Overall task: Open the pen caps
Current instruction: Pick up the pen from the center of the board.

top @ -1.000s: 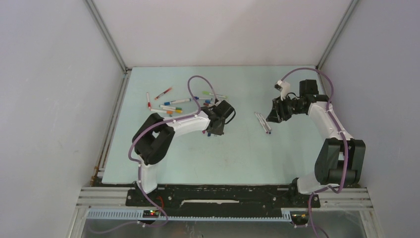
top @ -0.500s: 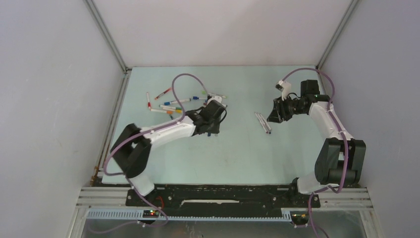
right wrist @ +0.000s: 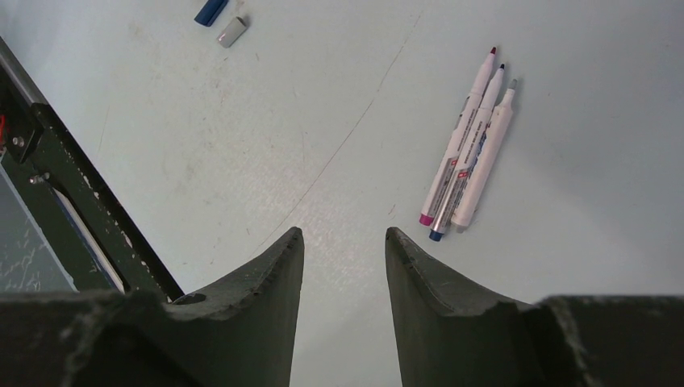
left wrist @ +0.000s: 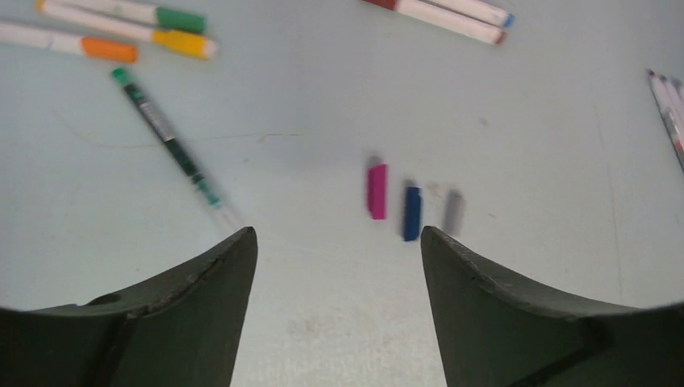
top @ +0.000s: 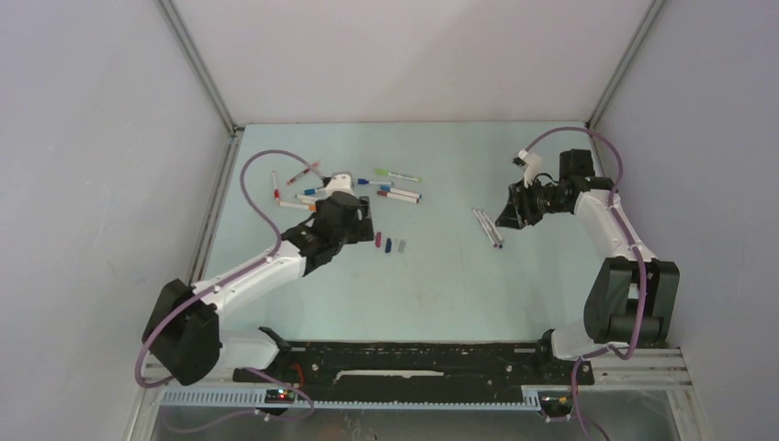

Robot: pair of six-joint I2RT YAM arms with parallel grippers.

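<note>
L gripper [left wrist: 339, 242] has its jaws wide and empty; R gripper [right wrist: 344, 238] is narrower, also empty. Three loose caps [left wrist: 412, 213] lie just ahead of L, three bare pens [right wrist: 472, 161] by R. Beyond are the capped pens [top: 400, 195], maybe eight. Risk: L, sweeping low, scatters caps. Since a sec ago, L swung left off them.

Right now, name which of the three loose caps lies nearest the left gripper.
The magenta cap: it ends the row on the side of the left gripper, with the blue cap midway and the grey cap farthest.
</note>
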